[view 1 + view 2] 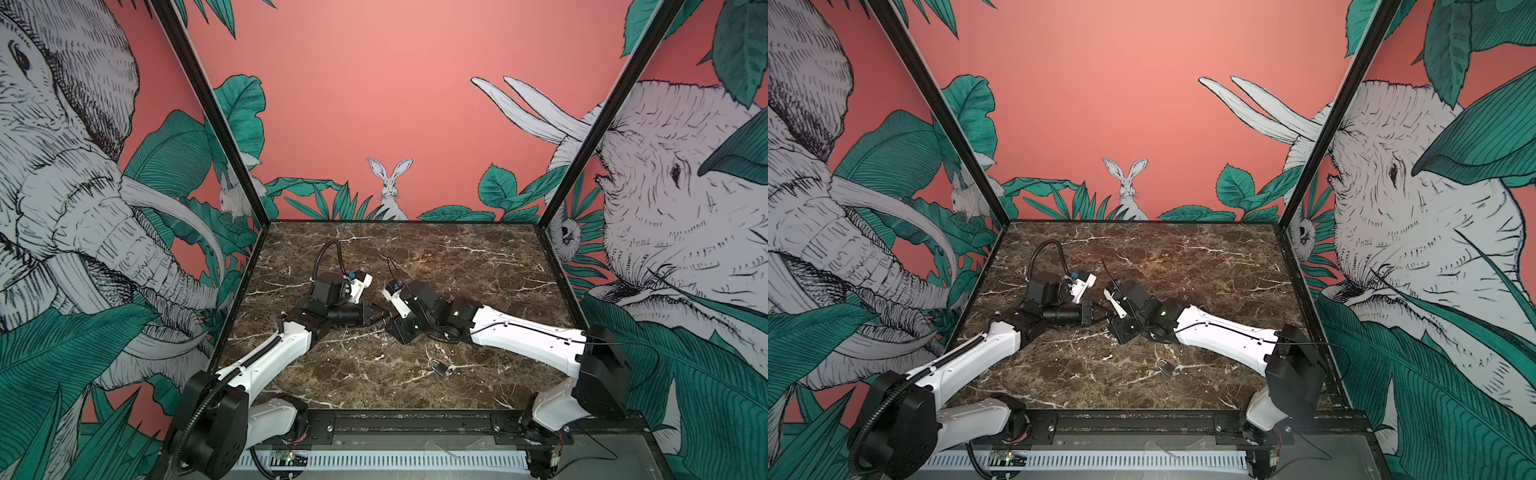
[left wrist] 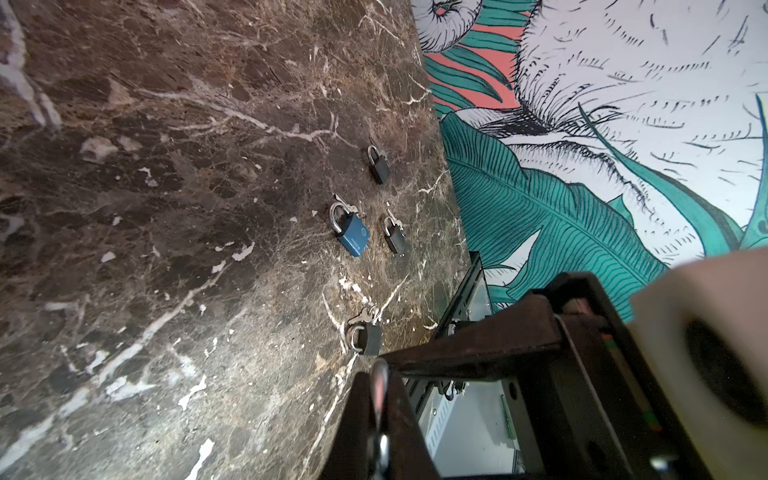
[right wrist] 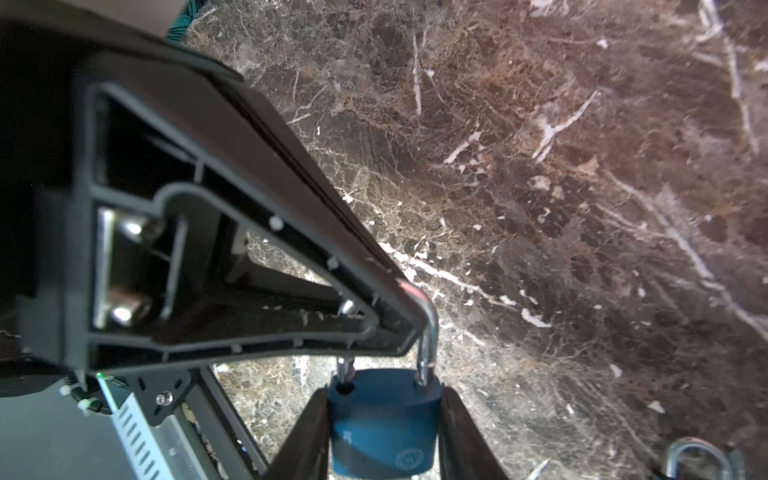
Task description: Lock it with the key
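Left gripper (image 2: 379, 382): pinching the shackle (image 3: 430, 332), closed tight.
Right gripper (image 3: 384, 397): clamping the blue padlock (image 3: 382, 428) at its body.
Other padlock (image 1: 440, 368): lying on table (image 1: 457, 266).

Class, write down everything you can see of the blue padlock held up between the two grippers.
The blue padlock has a smooth blue body, seemingly painted metal, with a round stamp low on its face, and a shiny silver shackle. One shackle leg sits in the body; the other seems just out of its hole. The left gripper pinches the shackle's top; the right gripper hugs the body's sides. Its keyhole is hidden.
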`<state>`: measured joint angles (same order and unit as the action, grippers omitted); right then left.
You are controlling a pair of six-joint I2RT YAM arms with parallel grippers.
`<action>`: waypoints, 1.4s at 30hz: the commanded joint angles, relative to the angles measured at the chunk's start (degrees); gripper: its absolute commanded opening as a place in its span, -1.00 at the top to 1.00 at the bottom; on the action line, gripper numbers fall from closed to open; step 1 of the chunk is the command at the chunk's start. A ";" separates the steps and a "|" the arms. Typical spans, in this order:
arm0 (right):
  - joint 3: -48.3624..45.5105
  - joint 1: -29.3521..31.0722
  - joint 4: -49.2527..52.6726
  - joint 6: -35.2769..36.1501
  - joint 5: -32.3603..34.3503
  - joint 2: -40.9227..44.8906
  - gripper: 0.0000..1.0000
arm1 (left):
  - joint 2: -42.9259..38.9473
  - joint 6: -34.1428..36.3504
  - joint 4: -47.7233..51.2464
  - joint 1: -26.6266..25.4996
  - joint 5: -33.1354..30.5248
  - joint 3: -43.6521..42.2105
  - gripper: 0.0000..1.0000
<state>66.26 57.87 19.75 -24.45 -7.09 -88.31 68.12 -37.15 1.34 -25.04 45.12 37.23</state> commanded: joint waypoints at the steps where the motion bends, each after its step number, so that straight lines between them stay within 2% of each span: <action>1: -1.90 -1.16 -8.14 -2.77 -2.39 2.57 -0.11 | -1.31 -3.17 -4.07 -0.19 -2.82 -2.06 1.00; 7: -13.83 -6.95 -23.01 -11.22 -10.22 9.50 -0.22 | -4.99 -8.71 -6.42 -0.19 -9.53 -2.24 1.00; 11: -22.79 -12.26 -33.50 -15.17 -14.25 13.46 -0.18 | -7.34 -12.55 -8.42 -0.19 -13.09 -2.15 1.00; 14: -27.26 -13.98 -38.19 -14.30 -13.76 15.40 -0.12 | -9.29 -15.39 -8.55 -0.27 -14.78 -1.68 1.00; 21: -27.16 -13.24 -42.44 -8.97 -14.65 16.02 -0.04 | -11.97 -19.66 -5.41 -1.69 -17.26 0.75 1.00; 28: -23.05 -10.50 -38.45 -1.47 -10.92 15.50 -0.04 | -10.48 -20.59 -2.16 -5.33 -20.15 4.33 1.00; 42: -19.31 -9.71 -36.45 2.65 -9.24 11.97 0.25 | -7.65 -20.36 -1.52 -7.65 -20.25 8.49 1.00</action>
<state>45.25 47.83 -16.08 -23.57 -17.28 -75.90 60.82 -57.04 0.78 -32.18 24.75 43.44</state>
